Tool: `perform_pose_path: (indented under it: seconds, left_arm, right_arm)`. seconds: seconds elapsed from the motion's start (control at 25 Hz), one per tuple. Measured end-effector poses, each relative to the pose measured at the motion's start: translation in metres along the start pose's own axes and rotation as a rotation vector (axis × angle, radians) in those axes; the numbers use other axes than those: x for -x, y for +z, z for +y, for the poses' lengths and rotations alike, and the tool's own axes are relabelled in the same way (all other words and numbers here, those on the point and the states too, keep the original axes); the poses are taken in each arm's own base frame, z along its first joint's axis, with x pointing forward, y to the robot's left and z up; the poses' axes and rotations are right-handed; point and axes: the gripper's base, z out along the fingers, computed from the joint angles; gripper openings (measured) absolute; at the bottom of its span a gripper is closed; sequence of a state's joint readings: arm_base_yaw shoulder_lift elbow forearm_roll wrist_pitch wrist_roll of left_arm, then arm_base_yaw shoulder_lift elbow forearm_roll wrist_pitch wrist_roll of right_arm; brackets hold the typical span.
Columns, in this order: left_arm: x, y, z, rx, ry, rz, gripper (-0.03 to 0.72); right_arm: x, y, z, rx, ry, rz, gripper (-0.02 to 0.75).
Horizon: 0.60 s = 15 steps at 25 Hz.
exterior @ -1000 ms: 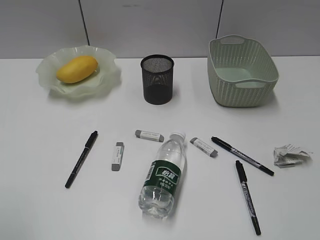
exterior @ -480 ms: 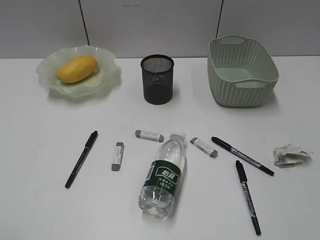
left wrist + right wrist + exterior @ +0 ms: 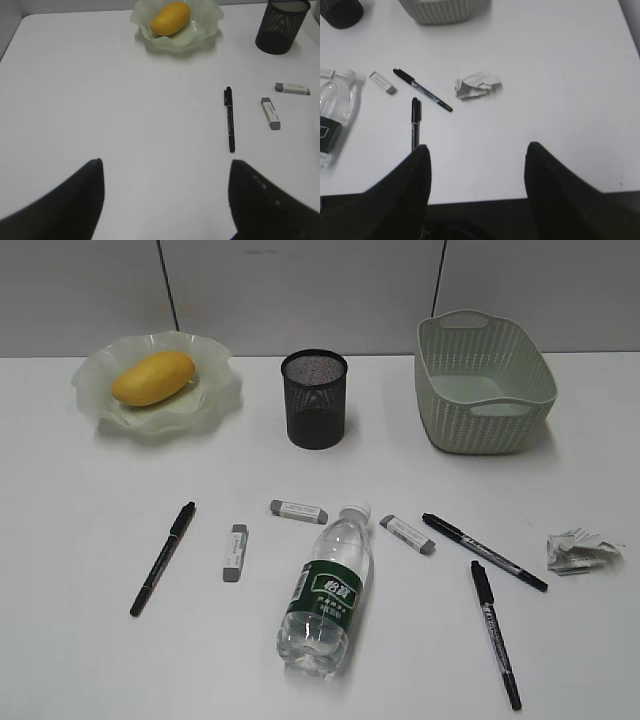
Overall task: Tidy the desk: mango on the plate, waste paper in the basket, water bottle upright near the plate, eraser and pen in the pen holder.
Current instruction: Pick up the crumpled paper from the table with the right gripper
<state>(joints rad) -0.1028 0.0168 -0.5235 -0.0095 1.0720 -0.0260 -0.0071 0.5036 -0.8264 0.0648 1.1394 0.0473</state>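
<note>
The left hand [image 3: 165,192] is held wide open and the right hand part open, both empty above the white table [image 3: 90,540]. The yellow-orange oval mango [image 3: 152,377] is already seated on the ruffled pale green plate [image 3: 215,390]. The clear green-labelled bottle [image 3: 328,592], lying flat, could be rolled by a careless grasp. Both hands are cut off at the frame edge.

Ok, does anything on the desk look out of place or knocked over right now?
Yes. The water bottle lies on its side mid-desk, far from the plate. Three pens, three erasers and the waste paper lie loose on the desk. No spill or damage shows.
</note>
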Motion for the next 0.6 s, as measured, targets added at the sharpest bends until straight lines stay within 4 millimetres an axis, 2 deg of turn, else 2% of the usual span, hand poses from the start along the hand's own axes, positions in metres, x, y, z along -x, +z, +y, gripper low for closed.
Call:
perform_pose_path:
  seconds: [0.08,0.2,0.24,0.32,0.44,0.6]
  left_arm:
    - [0.000,0.000,0.000,0.001,0.000,-0.001,0.578]
    - [0.000,0.000,0.000,0.001,0.000,-0.002,0.572]
    - [0.000,0.000,0.000,0.001,0.000,-0.002,0.571]
    - [0.000,0.000,0.000,0.001,0.000,-0.002,0.571]
    - [0.000,0.000,0.000,0.001,0.000,-0.004,0.571]
    - [0.000,0.000,0.000,0.002,0.001,-0.004,0.571]
  right_arm:
    - [0.026,0.011,0.002,0.001,0.028,0.104,0.480]
    - [0.063,0.036,0.006,0.025,0.043,0.196,0.529]
    - [0.074,0.050,0.007,0.031,0.045,0.240,0.547]
    - [0.089,0.066,0.008,0.037,0.048,0.276,0.577]
    - [0.102,0.100,0.009,0.041,0.042,0.370,0.587]
    - [0.099,0.150,0.021,0.061,0.004,0.535,0.588]
